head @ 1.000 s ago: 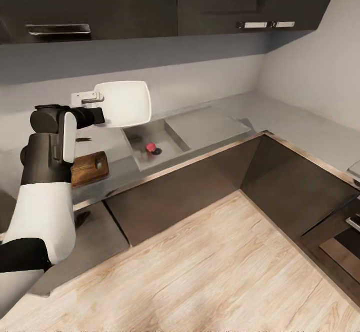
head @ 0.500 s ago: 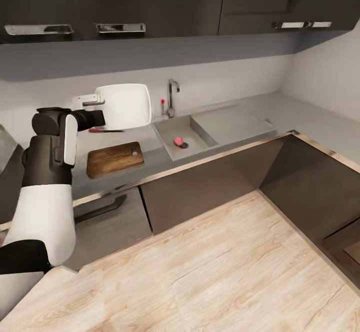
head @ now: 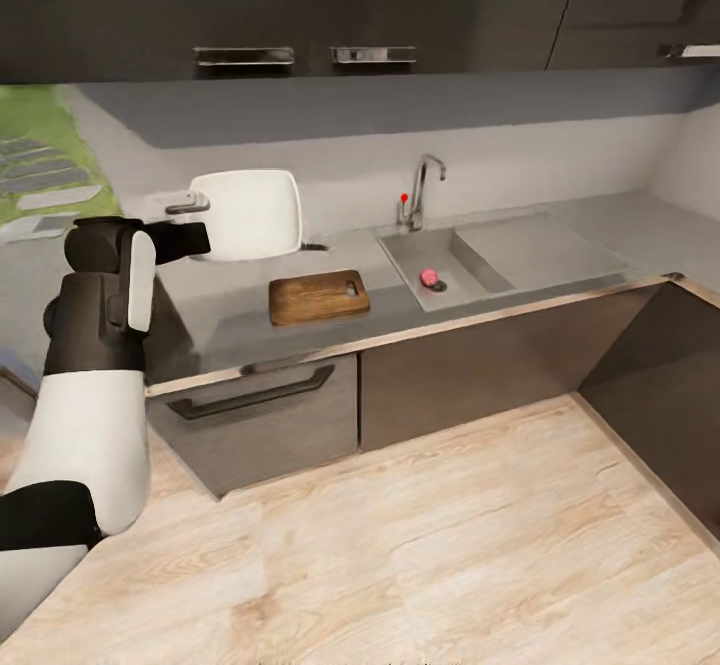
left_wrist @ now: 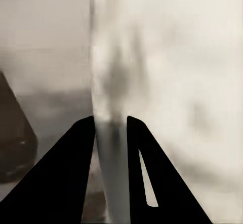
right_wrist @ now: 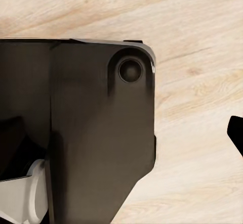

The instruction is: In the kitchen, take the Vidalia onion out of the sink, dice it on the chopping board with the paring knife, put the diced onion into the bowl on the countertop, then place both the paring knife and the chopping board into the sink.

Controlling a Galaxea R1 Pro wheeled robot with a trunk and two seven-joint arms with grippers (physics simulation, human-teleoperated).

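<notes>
Left gripper [head: 178,207] raised at left of the head view, clamped on the rim of the white bowl [head: 248,212], which stands on edge in the air above the surface [head: 230,310]. In the left wrist view, both fingers [left_wrist: 78,168] pinch the bowl's pale rim [left_wrist: 112,148] between them.

Right gripper: in the right wrist view a dark tip shows at the frame's right edge; I cannot tell whether it is open or closed. That view looks down on my dark base [right_wrist: 96,133] over pale wood floor [right_wrist: 202,107].

Board [head: 318,297] lies flat at centre of the head view, near the surface's pale front edge, handle slot at its right end. Just right of it, the sink [head: 470,265]: onion [head: 429,275] rests in the basin beside the drain, drainer flat to the right, tap [head: 425,185] with red knob behind.

Knife: a dark sliver shows behind the bowl's lower right corner, too small to identify.

Open floor [head: 450,525] spreads wide in the lower frame. The cabinets turn a corner at right. Dark upper cupboards [head: 300,5] hang over the surface.
</notes>
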